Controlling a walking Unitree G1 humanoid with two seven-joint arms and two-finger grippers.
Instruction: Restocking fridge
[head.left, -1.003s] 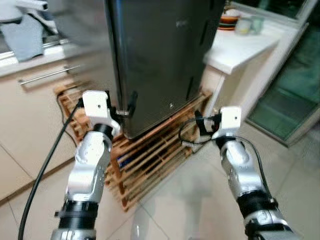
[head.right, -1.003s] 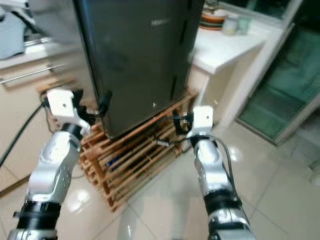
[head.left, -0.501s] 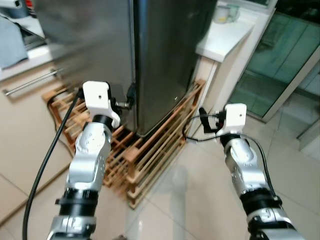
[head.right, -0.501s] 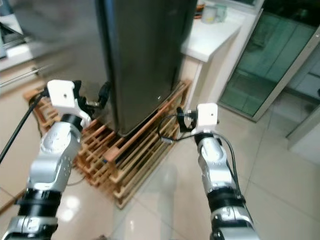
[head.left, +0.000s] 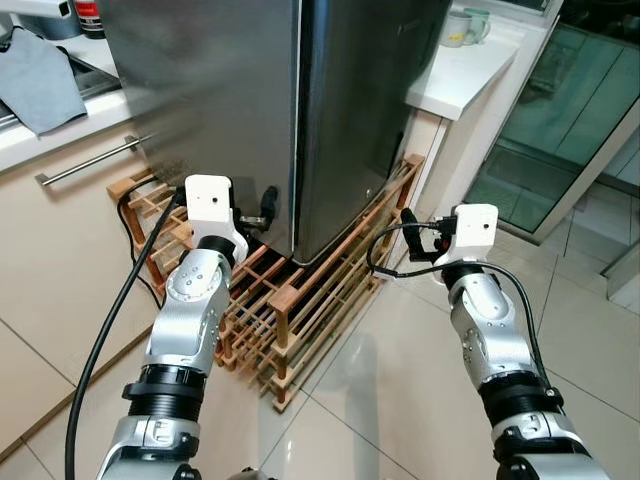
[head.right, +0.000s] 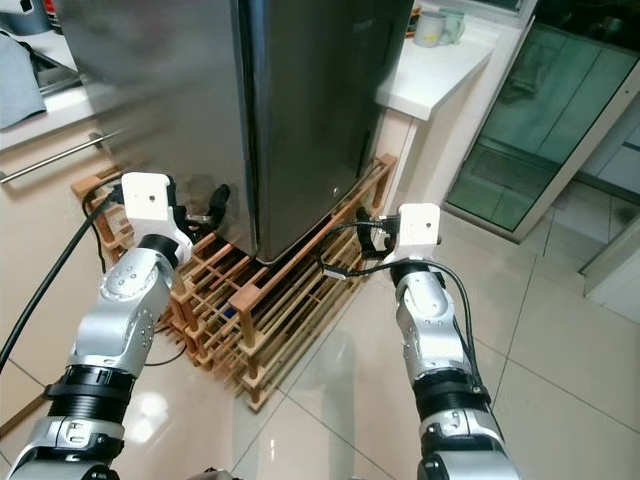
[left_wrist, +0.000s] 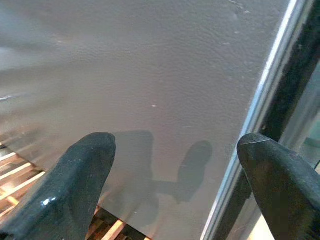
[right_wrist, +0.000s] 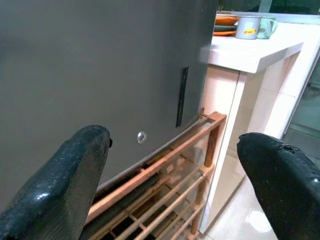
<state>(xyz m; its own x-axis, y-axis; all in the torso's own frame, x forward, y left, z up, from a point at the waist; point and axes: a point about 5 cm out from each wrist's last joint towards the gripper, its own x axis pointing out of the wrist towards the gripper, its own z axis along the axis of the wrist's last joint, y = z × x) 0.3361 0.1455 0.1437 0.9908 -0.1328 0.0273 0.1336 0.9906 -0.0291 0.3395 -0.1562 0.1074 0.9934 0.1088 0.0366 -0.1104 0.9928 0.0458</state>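
Steel fridge (head.left: 290, 110) shut, standing on a slatted wooden rack (head.left: 300, 300) on the tiled floor. Left end effector (left_wrist: 170, 185) spread wide, close to fridge's side near front corner. Right end effector (right_wrist: 175, 190) spread too, empty, facing door's lower corner.

The fridge (head.left: 300, 110) in front of me is brushed, dull-sheened grey metal on its side and darker, smoother metal on its door face, finely pebbled close up, and it stands on a rack (head.left: 300, 300) of bare, pale wooden slats. Beside the fridge the counter (head.left: 465, 80) looks smooth and white, with glazed mugs (head.left: 465, 25) on it, while the floor (head.left: 380, 400) below is glossy pale tile that throws back light. My arms are silver metal with white plastic wrist housings, and my left gripper (left_wrist: 175, 195) and right gripper (right_wrist: 172, 175) have black, slightly shiny, grainy fingers.
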